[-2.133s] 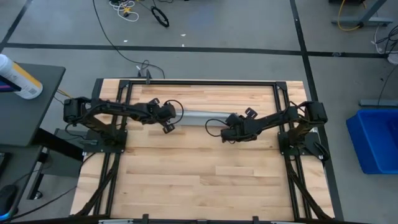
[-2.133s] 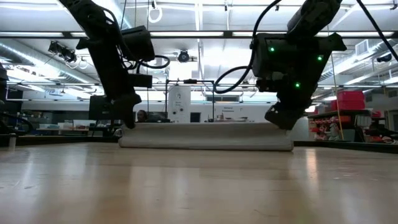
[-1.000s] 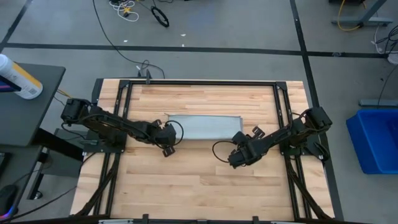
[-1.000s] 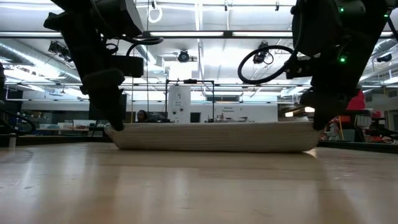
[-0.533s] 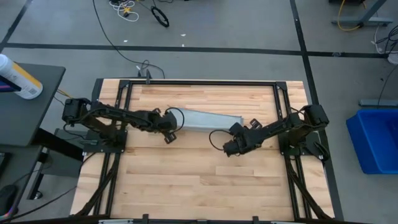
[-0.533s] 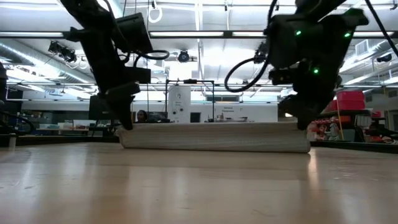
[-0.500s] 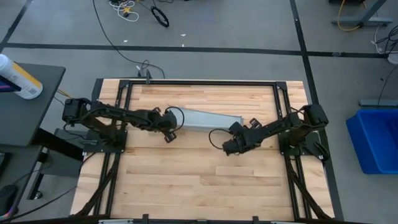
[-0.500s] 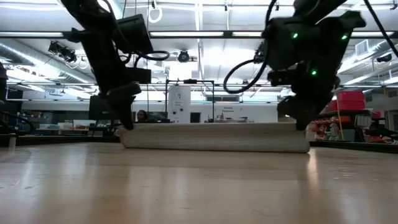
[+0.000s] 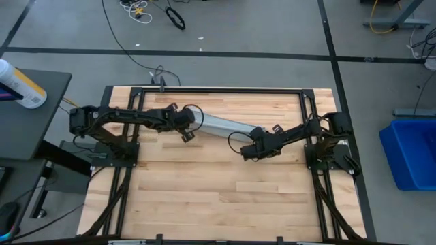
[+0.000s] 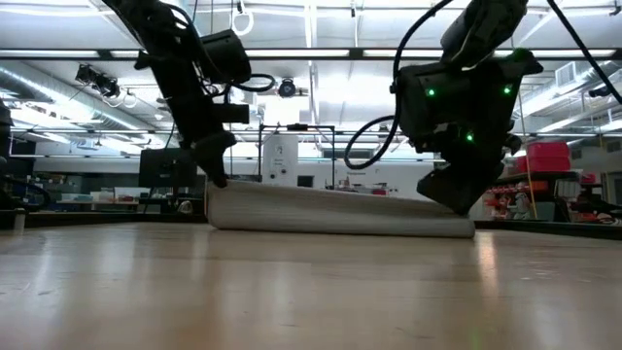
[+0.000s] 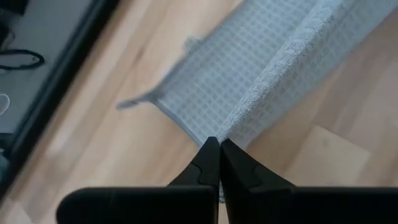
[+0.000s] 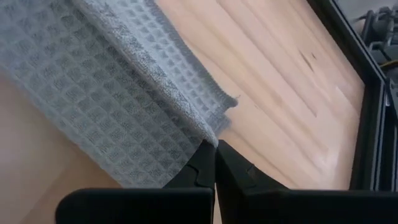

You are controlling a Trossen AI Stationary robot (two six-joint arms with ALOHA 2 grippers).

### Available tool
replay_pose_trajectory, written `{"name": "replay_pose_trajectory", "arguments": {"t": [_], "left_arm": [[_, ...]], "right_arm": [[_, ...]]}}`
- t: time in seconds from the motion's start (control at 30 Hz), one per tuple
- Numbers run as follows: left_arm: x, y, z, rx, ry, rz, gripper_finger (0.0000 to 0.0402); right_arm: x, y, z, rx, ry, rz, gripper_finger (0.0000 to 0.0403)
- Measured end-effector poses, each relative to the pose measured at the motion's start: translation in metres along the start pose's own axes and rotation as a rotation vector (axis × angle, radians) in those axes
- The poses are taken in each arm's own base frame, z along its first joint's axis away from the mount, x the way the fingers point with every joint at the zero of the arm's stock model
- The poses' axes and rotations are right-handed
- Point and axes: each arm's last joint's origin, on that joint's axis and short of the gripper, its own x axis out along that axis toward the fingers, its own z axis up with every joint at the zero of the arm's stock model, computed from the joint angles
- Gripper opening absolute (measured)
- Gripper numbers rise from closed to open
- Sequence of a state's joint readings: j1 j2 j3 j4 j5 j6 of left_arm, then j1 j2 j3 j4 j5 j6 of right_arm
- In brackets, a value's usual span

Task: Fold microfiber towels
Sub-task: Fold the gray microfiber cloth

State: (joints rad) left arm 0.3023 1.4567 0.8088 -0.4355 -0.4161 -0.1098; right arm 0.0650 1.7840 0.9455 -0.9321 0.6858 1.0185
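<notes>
Stretching towel (image 9: 225, 126) between left tool (image 9: 188, 131), right tool (image 9: 253, 151)

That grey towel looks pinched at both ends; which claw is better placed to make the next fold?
Probably neither alone. The left claw and the right claw each pinch one end of the towel, fingers closed on its edge in both wrist views. If one must lead, the left looks slightly better: its end sits higher.
</notes>
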Motion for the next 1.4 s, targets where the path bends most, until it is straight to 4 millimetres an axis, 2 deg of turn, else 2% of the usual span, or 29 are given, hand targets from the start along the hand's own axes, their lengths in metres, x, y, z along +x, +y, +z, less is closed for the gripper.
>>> {"name": "replay_pose_trajectory", "arguments": {"t": [0.13,0.23,0.37,0.47,0.7,0.93,1.07,1.4], "left_arm": [[0.008,0.017,0.006,0.005,-0.02,-0.003,0.0002],[0.024,0.024,0.005,0.021,0.019,-0.011,0.0001],[0.046,0.02,0.003,0.055,0.09,-0.022,0.0001],[0.056,0.017,0.009,0.06,0.083,-0.028,0.0001],[0.064,0.022,0.03,0.061,0.05,-0.001,0.0001],[0.069,0.032,0.032,0.028,0.059,-0.009,0.0006],[0.069,0.032,0.031,0.025,0.068,-0.009,0.0046],[0.066,0.033,0.033,-0.001,0.05,-0.013,0.0178]], "right_arm": [[0.007,-0.002,-0.002,0.014,0.019,0.001,0.0],[0.008,-0.001,-0.002,0.022,0.017,0.013,0.0],[0.008,0.0,-0.002,0.026,0.029,0.035,0.0],[0.008,0.0,-0.003,0.018,0.043,0.032,0.0],[0.009,-0.002,-0.004,0.009,0.063,0.027,0.0],[0.01,-0.001,-0.003,-0.009,0.058,0.031,0.0003],[0.01,-0.001,-0.004,-0.028,0.081,0.043,0.0042],[0.01,-0.002,-0.006,-0.036,0.108,0.052,0.0206]]}}
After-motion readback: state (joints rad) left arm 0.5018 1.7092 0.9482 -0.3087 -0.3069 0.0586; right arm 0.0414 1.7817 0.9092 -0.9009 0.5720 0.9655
